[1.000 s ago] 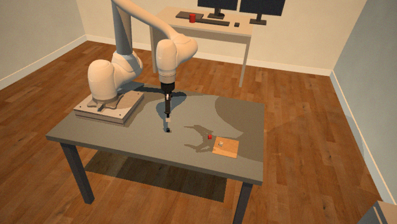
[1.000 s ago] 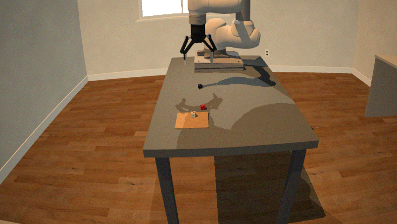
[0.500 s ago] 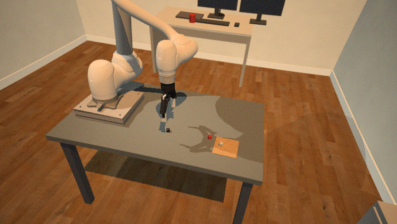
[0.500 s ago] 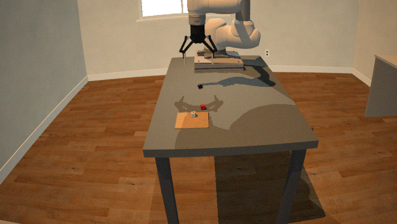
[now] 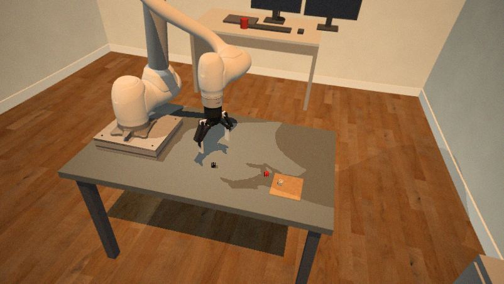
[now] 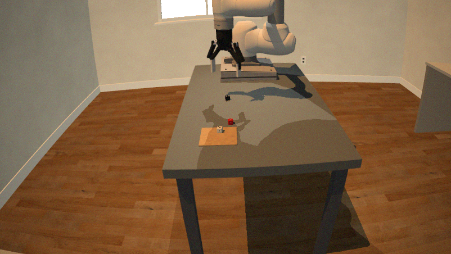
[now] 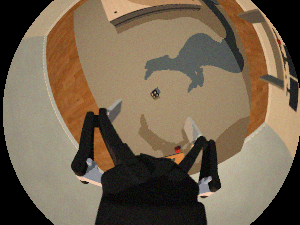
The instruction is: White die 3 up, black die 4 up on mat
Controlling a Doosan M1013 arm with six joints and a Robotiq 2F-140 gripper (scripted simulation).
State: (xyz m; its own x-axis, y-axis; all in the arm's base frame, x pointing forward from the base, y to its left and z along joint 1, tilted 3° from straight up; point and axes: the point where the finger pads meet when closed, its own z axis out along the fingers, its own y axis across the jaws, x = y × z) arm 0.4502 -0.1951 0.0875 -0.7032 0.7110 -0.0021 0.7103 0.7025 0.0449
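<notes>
The black die [image 5: 213, 164] [image 6: 227, 98] [image 7: 155, 93] sits on the grey table, off the mat; its top number is too small to tell. The white die [image 5: 279, 182] [image 6: 219, 129] sits on the orange mat [image 5: 287, 193] [image 6: 217, 141], near the mat's edge toward the red die; its top number is not clear. The red die [image 5: 266, 173] [image 6: 230, 121] [image 7: 178, 149] sits on the table just beside the mat. My gripper [image 5: 213, 144] [image 6: 225, 72] [image 7: 154, 114] is wide open and empty, pointing down high above the table, roughly straight above the black die.
The robot's base plate [image 5: 163, 142] [image 6: 227, 75] stands at one end of the table [image 5: 190, 190] [image 6: 284, 148]. A separate desk [image 5: 211, 24] with monitors, a keyboard and a red cup [image 5: 244, 23] stands by the wall. The arm's shadows fall across the table.
</notes>
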